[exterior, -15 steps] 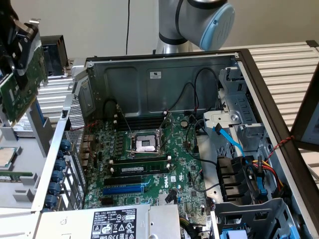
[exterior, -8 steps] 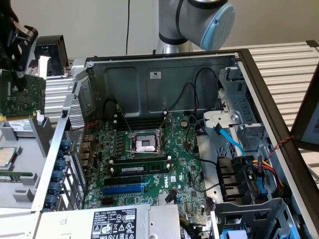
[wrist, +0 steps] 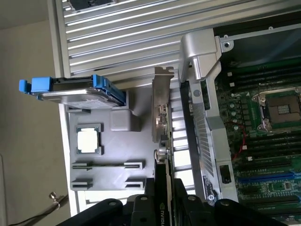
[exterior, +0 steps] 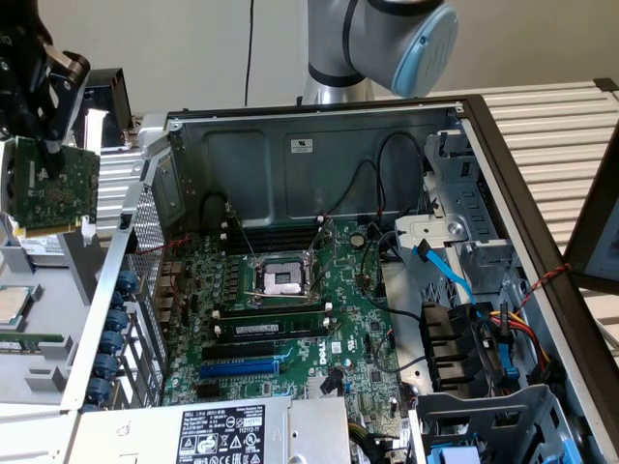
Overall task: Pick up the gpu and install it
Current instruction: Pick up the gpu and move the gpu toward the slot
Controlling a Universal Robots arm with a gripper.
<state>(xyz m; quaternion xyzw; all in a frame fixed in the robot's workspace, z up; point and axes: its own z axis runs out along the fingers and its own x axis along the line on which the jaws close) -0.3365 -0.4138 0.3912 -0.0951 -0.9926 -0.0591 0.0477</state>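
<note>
The gpu hangs in the air at the exterior view's left, outside the open computer case, its green circuit board facing the camera. My gripper is shut on it from above. In the wrist view the gpu is edge-on, its metal bracket pointing away and its black shroud between my fingers. It hovers over the gap between the grey parts tray and the case's rear wall. The motherboard lies inside the case with a blue slot near its front.
Inside the case are an open CPU socket, black RAM slots with a green RAM stick, a power supply, and drive cages with cables. The tray holds a CPU chip and a hard drive with blue rails.
</note>
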